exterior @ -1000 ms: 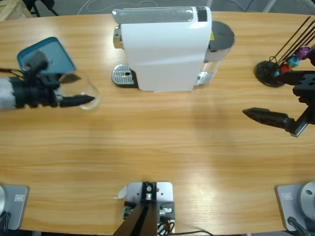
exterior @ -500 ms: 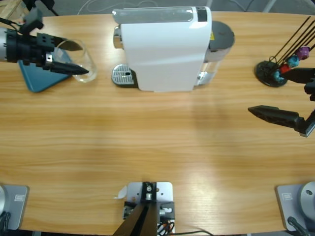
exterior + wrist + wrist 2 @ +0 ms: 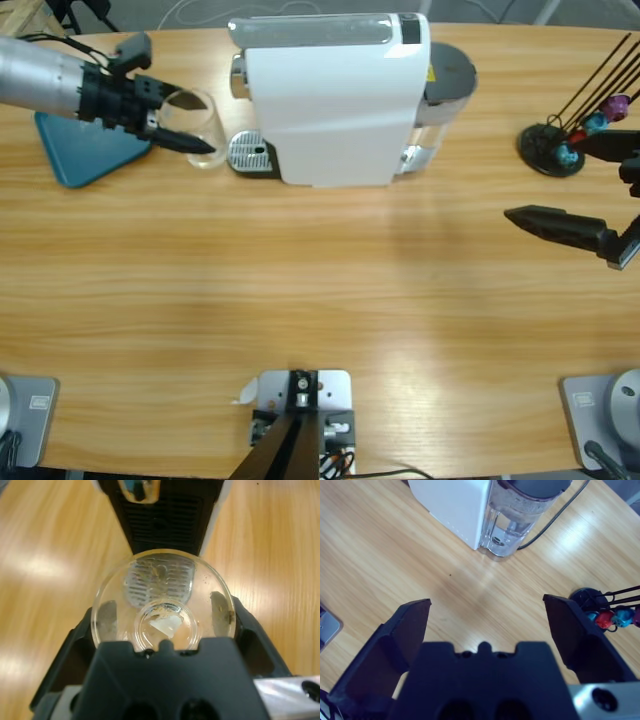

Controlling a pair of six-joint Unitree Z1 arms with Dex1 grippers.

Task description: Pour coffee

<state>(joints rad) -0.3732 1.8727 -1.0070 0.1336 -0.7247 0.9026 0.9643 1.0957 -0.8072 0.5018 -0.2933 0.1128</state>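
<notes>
the left end effector comes in from the 9 o'clock edge of the high view, near the top, and it is clamped on a small clear glass. in the left wrist view the two black jaws press the glass at 3 and at 9 o'clock of its round wall, and the camera looks through the glass along its length. the glass is just beside the metal drip tray of the white coffee machine, at the tray's 9 o'clock side. whether the glass touches the table i cannot tell. the coffee is hard to see: at the bottom of the glass there are only some small brown specks and a pale patch, so i cannot tell if any liquid is inside.

a teal tray lies on the table under the left arm, at 9 o'clock from the glass.

the right end effector is near the 3 o'clock edge of the high view, with its jaws wide apart and nothing between them. in the right wrist view it looks down at bare wood, with the water tank of the machine at 12 o'clock. a black capsule stand with coloured capsules is close to this end effector.
</notes>
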